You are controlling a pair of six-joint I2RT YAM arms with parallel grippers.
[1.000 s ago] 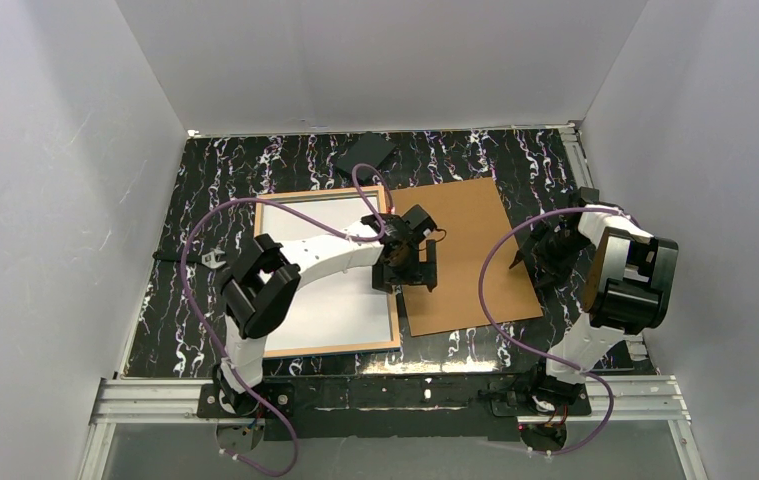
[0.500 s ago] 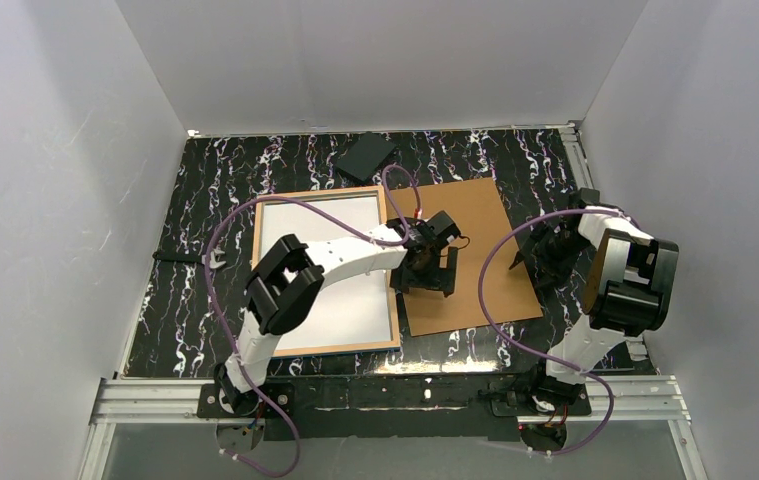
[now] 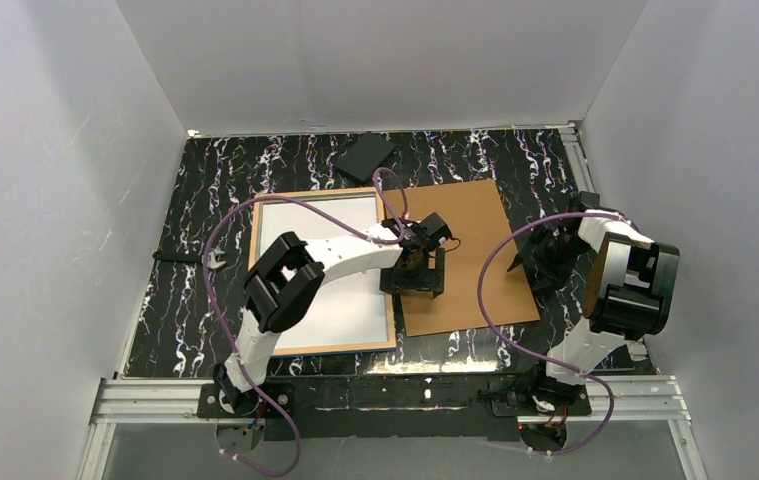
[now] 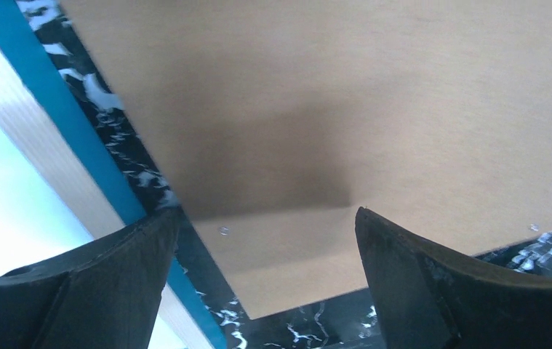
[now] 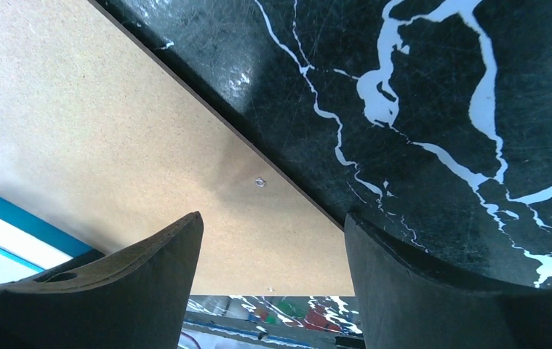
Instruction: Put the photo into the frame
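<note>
The frame [image 3: 315, 192] lies flat at left centre, tan wood face up. Inside it lies the photo [image 3: 315, 225], plain white back up, print hidden. My left gripper [image 3: 414, 278] hangs open just right of the frame, over the near-left part of a brown backing board [image 3: 475, 250]. In the left wrist view the gripper [image 4: 265, 214] is low over the board [image 4: 331, 94], empty, with the frame's blue edge [image 4: 84, 142] to its left. My right gripper [image 3: 545, 262] is open at the board's right edge. In the right wrist view this gripper [image 5: 273, 218] straddles that edge, empty.
A small black slab [image 3: 365, 155] lies at the back of the black marbled table [image 3: 215, 180]. White walls close in on the left, back and right. A metal rail [image 3: 155, 395] runs along the near edge by the arm bases.
My left gripper has shifted only slightly right, over the board's near-left part, staying open. The right arm has barely moved.
</note>
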